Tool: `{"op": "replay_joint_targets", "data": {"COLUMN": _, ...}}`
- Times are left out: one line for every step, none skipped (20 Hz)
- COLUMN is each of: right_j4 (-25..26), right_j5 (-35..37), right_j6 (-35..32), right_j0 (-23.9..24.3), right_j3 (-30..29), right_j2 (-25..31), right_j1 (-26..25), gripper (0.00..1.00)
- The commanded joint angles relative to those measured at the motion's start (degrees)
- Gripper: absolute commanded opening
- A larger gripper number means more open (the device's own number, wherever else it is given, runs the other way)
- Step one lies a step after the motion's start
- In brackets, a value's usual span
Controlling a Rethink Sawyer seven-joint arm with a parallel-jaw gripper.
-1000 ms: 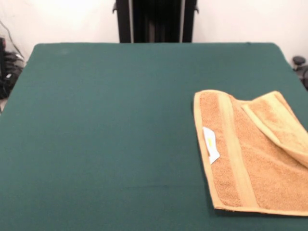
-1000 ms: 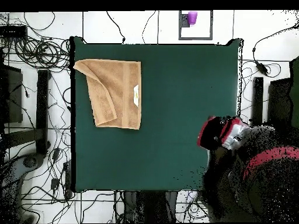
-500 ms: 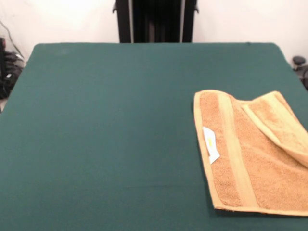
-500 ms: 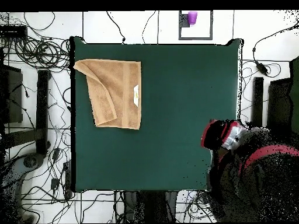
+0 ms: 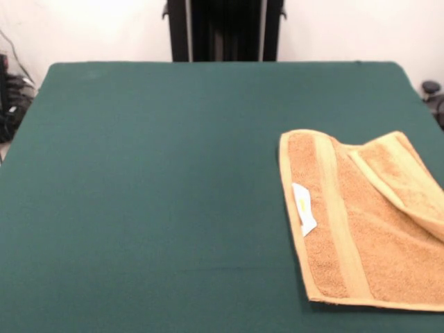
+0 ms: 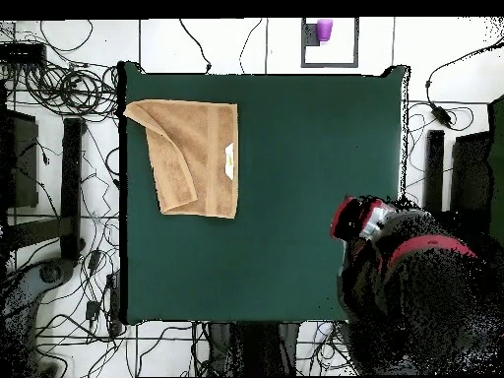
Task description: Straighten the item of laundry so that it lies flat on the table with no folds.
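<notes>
The orange-tan towel (image 5: 361, 218) lies on the green table (image 5: 152, 187) at the front view's right side, its right part running out of view. Its far right corner is folded over onto itself, and a small white label (image 5: 303, 208) shows near its left hem. In the overhead view the towel (image 6: 192, 157) lies in the table's (image 6: 305, 177) upper left corner, with its left edge folded over in a long flap. The red and black arm's end with the gripper (image 6: 348, 219) hangs over the table's right edge, far from the towel. The front view does not show it.
The robot's black pedestal (image 5: 224, 30) stands behind the table's far edge. Cables (image 6: 69, 89) and dark boxes (image 6: 71, 187) lie on the floor left of the table. A purple cup (image 6: 324, 30) stands beyond the table's top edge.
The arm's end has shifted slightly, first outward and then back left over the table's right edge. The towel has not moved.
</notes>
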State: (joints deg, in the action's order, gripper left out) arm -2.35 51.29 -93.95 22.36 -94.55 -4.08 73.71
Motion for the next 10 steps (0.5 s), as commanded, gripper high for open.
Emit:
{"op": "replay_joint_targets", "data": {"right_j4": -0.04, "right_j5": -5.35, "right_j6": 13.58, "right_j0": 0.86, "right_j3": -14.45, "right_j2": 8.33, "right_j1": -4.52, "gripper": 1.00}}
{"op": "replay_joint_targets", "data": {"right_j4": 0.00, "right_j5": -5.98, "right_j6": 13.15, "right_j0": 1.14, "right_j3": -14.90, "right_j2": 8.79, "right_j1": -4.65, "gripper": 1.00}}
{"op": "replay_joint_targets", "data": {"right_j4": 0.05, "right_j5": -6.68, "right_j6": 12.89, "right_j0": 1.39, "right_j3": -15.39, "right_j2": 9.18, "right_j1": -4.58, "gripper": 1.00}}
{"op": "replay_joint_targets", "data": {"right_j4": -0.02, "right_j5": -7.38, "right_j6": 12.36, "right_j0": 1.61, "right_j3": -15.91, "right_j2": 9.60, "right_j1": -4.79, "gripper": 1.00}}
{"op": "replay_joint_targets", "data": {"right_j4": -0.10, "right_j5": -8.09, "right_j6": 11.84, "right_j0": 1.83, "right_j3": -16.43, "right_j2": 10.03, "right_j1": -5.00, "gripper": 1.00}}
{"op": "replay_joint_targets", "data": {"right_j4": -0.27, "right_j5": -9.30, "right_j6": 11.26, "right_j0": 2.10, "right_j3": -17.11, "right_j2": 10.52, "right_j1": -5.21, "gripper": 1.00}}
{"op": "replay_joint_targets", "data": {"right_j4": -0.39, "right_j5": -10.58, "right_j6": 10.93, "right_j0": 2.41, "right_j3": -17.82, "right_j2": 11.06, "right_j1": -5.43, "gripper": 1.00}}
{"op": "replay_joint_targets", "data": {"right_j4": -0.48, "right_j5": -11.75, "right_j6": 10.44, "right_j0": 2.65, "right_j3": -18.42, "right_j2": 11.50, "right_j1": -5.63, "gripper": 1.00}}
{"op": "replay_joint_targets", "data": {"right_j4": -0.69, "right_j5": -12.95, "right_j6": 10.17, "right_j0": 3.04, "right_j3": -19.14, "right_j2": 12.09, "right_j1": -5.74, "gripper": 1.00}}
{"op": "replay_joint_targets", "data": {"right_j4": -0.73, "right_j5": -13.94, "right_j6": 9.76, "right_j0": 3.38, "right_j3": -19.71, "right_j2": 12.62, "right_j1": -5.88, "gripper": 1.00}}
